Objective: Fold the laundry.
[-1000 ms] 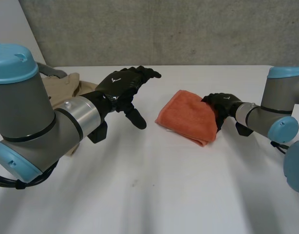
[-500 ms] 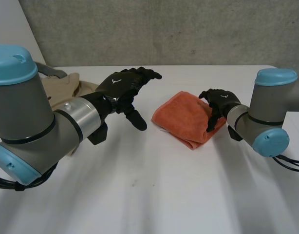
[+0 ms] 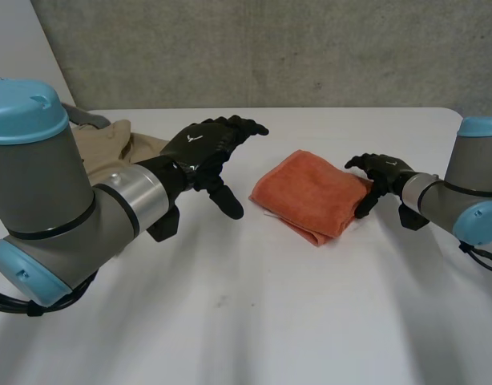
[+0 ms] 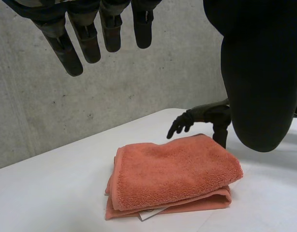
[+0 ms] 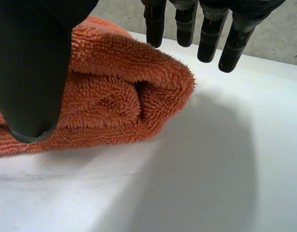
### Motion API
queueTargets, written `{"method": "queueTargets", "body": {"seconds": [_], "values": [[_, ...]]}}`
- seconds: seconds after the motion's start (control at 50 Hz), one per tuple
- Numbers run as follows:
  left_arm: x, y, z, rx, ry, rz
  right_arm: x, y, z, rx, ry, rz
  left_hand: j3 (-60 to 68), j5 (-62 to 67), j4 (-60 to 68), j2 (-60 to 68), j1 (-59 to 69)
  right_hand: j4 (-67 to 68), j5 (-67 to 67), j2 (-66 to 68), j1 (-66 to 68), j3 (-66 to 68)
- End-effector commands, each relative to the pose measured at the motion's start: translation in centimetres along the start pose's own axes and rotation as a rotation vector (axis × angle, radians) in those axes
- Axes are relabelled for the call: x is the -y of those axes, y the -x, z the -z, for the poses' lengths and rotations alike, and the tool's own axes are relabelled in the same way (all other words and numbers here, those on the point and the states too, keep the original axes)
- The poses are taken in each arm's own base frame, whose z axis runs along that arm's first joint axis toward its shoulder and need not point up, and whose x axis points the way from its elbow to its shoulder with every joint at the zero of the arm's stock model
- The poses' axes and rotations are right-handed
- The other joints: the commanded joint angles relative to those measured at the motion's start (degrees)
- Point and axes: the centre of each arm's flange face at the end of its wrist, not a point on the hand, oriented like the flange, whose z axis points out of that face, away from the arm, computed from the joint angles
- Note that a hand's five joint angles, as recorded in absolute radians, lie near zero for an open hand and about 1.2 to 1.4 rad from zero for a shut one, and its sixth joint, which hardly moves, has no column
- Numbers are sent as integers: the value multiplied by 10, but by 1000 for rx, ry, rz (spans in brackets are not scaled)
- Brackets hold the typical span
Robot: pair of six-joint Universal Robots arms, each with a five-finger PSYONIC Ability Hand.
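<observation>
A: Looking down from the head view, why does the folded orange terry towel (image 3: 310, 195) lie in the middle of the white table (image 3: 230, 321)?
B: I'd judge its folding is nearly done. The right hand (image 3: 378, 178) sits at its right corner and the left hand (image 3: 202, 148) hovers well apart. Both are slack, holding nothing. A crumpled beige garment (image 3: 110, 140) lies behind the left arm, likely next.
A: Left wrist view?
B: Straight fingers (image 4: 85, 38) above the table; a white label (image 4: 151, 215) peeks from the towel's layers.
A: Right wrist view?
B: Thumb and fingers flank the corner without gripping it, probably to square it. Count: one towel, one garment, two hands.
</observation>
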Motion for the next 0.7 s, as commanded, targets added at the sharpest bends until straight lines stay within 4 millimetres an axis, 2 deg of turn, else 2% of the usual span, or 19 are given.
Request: {"method": "queueTargets", "body": {"seconds": [0.02, 0.14, 0.16, 0.22, 0.24, 0.26, 0.38, 0.46, 0.48, 0.5, 0.62, 0.64, 0.7], "values": [[-2, 0, -1, 0, 3, 1, -5, 1, -7, 41, 3, -6, -5, -13, 0, -1, -3, -36, -42, -28, -14, -21], [-4, 1, -2, 0, 8, 2, -8, -1, -11, 77, 9, -17, -5, -13, 0, -1, -3, 67, 62, 76, 89, 82], [-4, 1, -3, 0, 8, 2, -8, 0, -13, 87, 4, -27, -5, -13, 0, -1, -3, 172, 167, 181, 194, 187], [-6, 1, -3, 0, 11, 3, -6, -1, -16, 97, -9, -56, -6, -15, -2, -3, -5, 374, 369, 383, 396, 390], [-6, 2, -3, 2, 12, 4, -5, -3, -19, 99, -19, -76, -5, -13, 0, -1, -3, 547, 541, 555, 568, 562], [-6, 2, -4, 0, 12, 4, -5, -4, -20, 98, -23, -84, -5, -13, 0, -1, -3, 653, 648, 662, 675, 668], [-6, 2, -3, 2, 13, 5, 12, -14, -26, 68, -92, -82, -6, -15, -2, -3, -5, 664, 658, 672, 686, 679], [-6, 3, -4, 5, 13, 5, 33, -48, -27, -46, -182, -78, -6, -15, -2, -3, -5, 664, 658, 672, 686, 679], [-6, 3, -4, 5, 11, 5, 39, -66, -27, -119, -221, -77, -5, -13, 0, -1, -3, 664, 658, 672, 686, 679], [-6, 3, -4, 5, 13, 5, 43, -75, -27, -155, -242, -74, -6, -15, -2, -3, -5, 664, 658, 672, 686, 679], [-7, 6, -5, 10, 14, 6, 53, -128, -19, -369, -327, -72, -5, -13, 0, -1, -3, 664, 658, 672, 686, 679], [-7, 6, -5, 11, 12, 7, 53, -146, -14, -436, -338, -70, -5, -13, 0, -1, -3, 664, 658, 672, 686, 679], [-7, 7, -5, 12, 9, 6, 54, -170, -7, -531, -355, -46, -5, -13, 0, -1, -3, 664, 658, 672, 686, 679]]}}
